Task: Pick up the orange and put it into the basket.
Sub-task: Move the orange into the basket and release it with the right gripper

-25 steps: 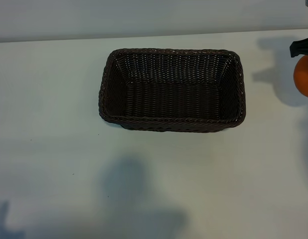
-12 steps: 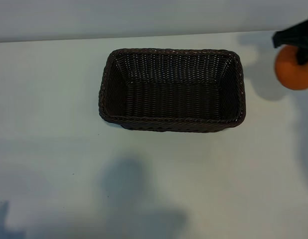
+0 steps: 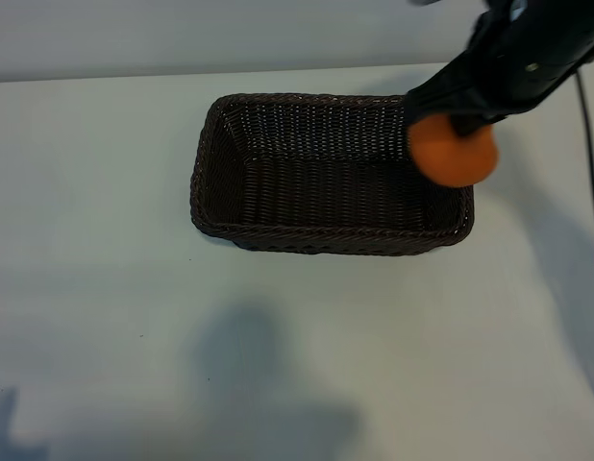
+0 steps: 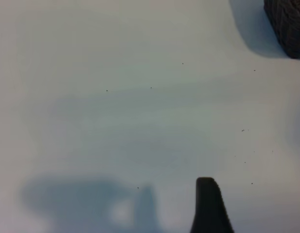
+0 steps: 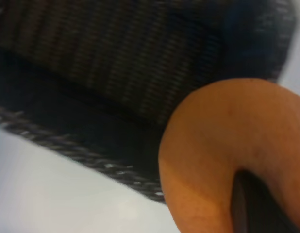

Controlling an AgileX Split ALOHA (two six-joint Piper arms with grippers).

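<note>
Above the right end of the rectangular, dark brown woven wicker basket hangs the right gripper, a black tool on a black arm that reaches in from the upper right corner of the exterior view. Its jaws pinch the small, round, matte orange fruit, which is lifted clear of the pale white tabletop and overlaps the basket's right-hand rim and inner wall as seen from outside; whether it sits over the opening itself or just over the rim cannot be told from that angle. The right wrist view shows the same orange fruit filling the near corner, with one dark fingertip pressed against its skin, and behind it the sloping woven wall and braided rim of the basket, with a strip of tabletop beyond the rim. The basket's floor is bare weave with nothing lying on it, and the basket stands flat on the tabletop near the far edge, its long sides running across the exterior view. A thin dark cable trails down the right edge behind the arm. The left gripper does not appear in the exterior view; in the left wrist view one dark fingertip juts in over bare tabletop, a corner of the wicker basket showing well apart from it, and its jaws stand spread with nothing between them.
</note>
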